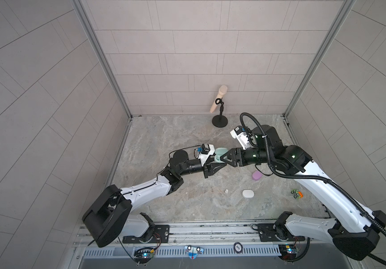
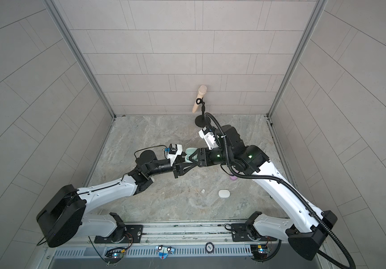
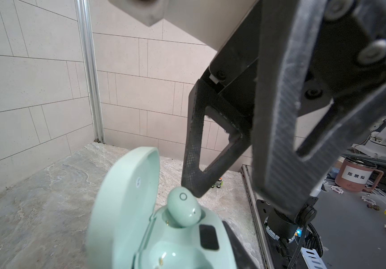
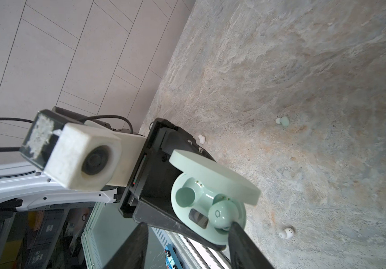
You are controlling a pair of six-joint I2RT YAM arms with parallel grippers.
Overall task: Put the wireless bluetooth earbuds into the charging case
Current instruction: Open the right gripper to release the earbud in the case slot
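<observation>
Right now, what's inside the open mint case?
One mint earbud sits tilted in one socket; the other socket is empty. The left hand covers the underside of the case.

Microphone (image 1: 219, 99) (beige) on stand (image 1: 220, 121); small toy (image 1: 296, 193), perhaps a car.

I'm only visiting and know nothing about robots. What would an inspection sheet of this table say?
Surface: marbled grey tabletop, no spills seen.
Job's things: mint case open, one mint earbud tilted in a socket, other socket empty; second mint earbud and two white earbuds loose on the tabletop; white case, lilac case nearby.
Clutter: green-and-orange toy, microphone on stand.
Grippers: left gripper shut on the mint case; right gripper open, one fingertip beside the socketed bud.
Cables: black conduit along the right arm.
Surroundings: tiled walls.
</observation>
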